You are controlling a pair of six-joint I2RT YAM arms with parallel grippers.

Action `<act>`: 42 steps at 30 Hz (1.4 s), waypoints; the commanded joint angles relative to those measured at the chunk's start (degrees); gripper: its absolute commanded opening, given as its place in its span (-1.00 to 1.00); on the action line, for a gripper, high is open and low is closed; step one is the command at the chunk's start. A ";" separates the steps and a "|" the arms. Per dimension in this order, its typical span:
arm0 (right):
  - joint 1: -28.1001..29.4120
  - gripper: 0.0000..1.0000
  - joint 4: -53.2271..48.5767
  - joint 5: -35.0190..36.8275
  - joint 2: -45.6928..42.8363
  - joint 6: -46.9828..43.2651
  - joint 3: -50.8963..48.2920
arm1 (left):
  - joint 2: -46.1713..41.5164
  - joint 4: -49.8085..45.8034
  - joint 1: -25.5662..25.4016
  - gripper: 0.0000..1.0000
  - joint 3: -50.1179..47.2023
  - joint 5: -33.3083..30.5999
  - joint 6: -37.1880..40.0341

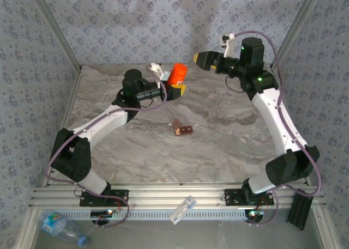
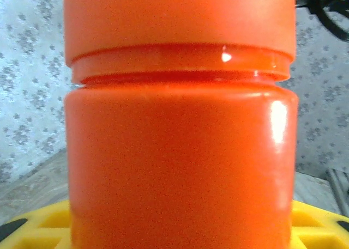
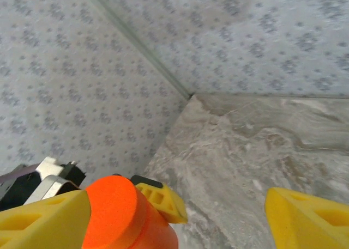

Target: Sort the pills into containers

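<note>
An orange-red pill bottle (image 1: 177, 73) with its cap on hangs upright above the back of the table, my left gripper (image 1: 175, 89) shut on its lower body. Seen by the left wrist camera, the bottle (image 2: 180, 151) stands very close, with yellow fingers (image 2: 319, 227) at its base. My right gripper (image 1: 200, 59) hovers just right of the cap, open and holding nothing. In the right wrist view the cap (image 3: 112, 211) sits beside the left finger of my right gripper (image 3: 177, 208). A small reddish-brown bottle lies mid-table.
A clear water bottle (image 1: 61, 227) lies off the table at the near left. A small clear item (image 1: 182, 210) rests on the front rail. Patterned walls close in the back and both sides of the marble table (image 1: 218, 145).
</note>
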 commanded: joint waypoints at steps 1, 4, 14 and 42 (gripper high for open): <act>0.63 0.68 -3.09 -10.35 1.77 -6.75 4.52 | -0.78 -2.34 0.45 -1.00 2.88 6.73 -0.31; 2.14 0.68 -8.31 -10.04 3.46 -10.44 8.11 | -0.59 -3.11 0.48 -1.00 3.35 7.75 -0.04; 4.92 0.64 -13.02 -8.27 4.81 -14.06 9.49 | 0.82 -3.63 0.50 -1.00 4.86 8.96 -0.45; 11.56 -0.14 -12.32 3.64 5.47 -7.00 3.24 | 0.71 -4.72 -0.20 -1.00 5.68 1.97 2.36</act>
